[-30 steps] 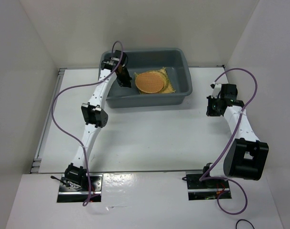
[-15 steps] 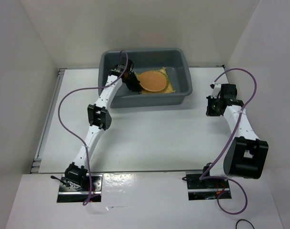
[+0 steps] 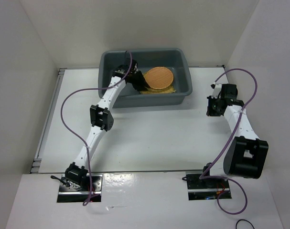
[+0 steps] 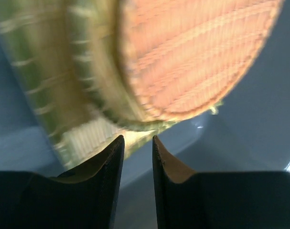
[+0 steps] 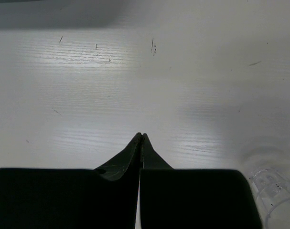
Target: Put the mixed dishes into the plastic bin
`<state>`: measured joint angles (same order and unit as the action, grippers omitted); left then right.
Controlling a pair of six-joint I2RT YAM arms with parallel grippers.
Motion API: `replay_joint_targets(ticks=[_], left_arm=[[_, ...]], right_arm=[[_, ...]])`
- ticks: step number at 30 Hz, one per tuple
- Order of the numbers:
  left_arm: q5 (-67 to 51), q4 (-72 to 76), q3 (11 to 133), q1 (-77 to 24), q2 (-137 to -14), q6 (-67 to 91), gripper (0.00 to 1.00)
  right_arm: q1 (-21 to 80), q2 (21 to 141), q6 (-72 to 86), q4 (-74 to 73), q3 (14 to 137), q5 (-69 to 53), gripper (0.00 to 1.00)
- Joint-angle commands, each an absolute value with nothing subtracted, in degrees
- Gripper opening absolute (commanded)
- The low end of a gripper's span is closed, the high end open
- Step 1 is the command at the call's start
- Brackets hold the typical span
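Note:
The grey plastic bin (image 3: 149,100) stands at the back of the table. Inside it an orange woven disc (image 3: 160,78) lies over a yellow woven mat (image 3: 170,89). My left gripper (image 3: 137,82) reaches into the bin just left of the disc. In the left wrist view, blurred, the orange disc (image 4: 197,52) and yellow weave (image 4: 59,71) fill the top, just beyond my left gripper (image 4: 137,140), whose jaws stand slightly open with nothing between them. My right gripper (image 5: 141,136) is shut and empty over bare table. A clear plastic cup (image 5: 273,191) shows at that view's lower right.
White walls enclose the table on the left, back and right. The right arm (image 3: 240,129) is folded at the table's right side, right of the bin. The bin's grey inner wall (image 4: 259,109) rises close behind the left jaws.
My left gripper has moved right inside the bin and gone from shut to open. The orange disc has shifted right and toward the bin's back. The right arm has not moved.

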<state>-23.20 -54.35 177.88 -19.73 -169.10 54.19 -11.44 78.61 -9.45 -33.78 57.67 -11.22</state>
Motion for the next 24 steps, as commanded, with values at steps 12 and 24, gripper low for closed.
replay_joint_targets(ticks=[12, 24], left_arm=[[12.67, -74.53, 176.94, -21.8, -146.0, 34.37, 0.0], [22.22, -72.79, 143.59, -21.27, -132.3, 36.21, 0.0]], right_arm=[[-11.87, 76.38, -15.18, -34.35, 66.14, -17.48, 0.0], [10.71, 91.04, -22.24, -35.87, 93.34, -20.93, 0.0]])
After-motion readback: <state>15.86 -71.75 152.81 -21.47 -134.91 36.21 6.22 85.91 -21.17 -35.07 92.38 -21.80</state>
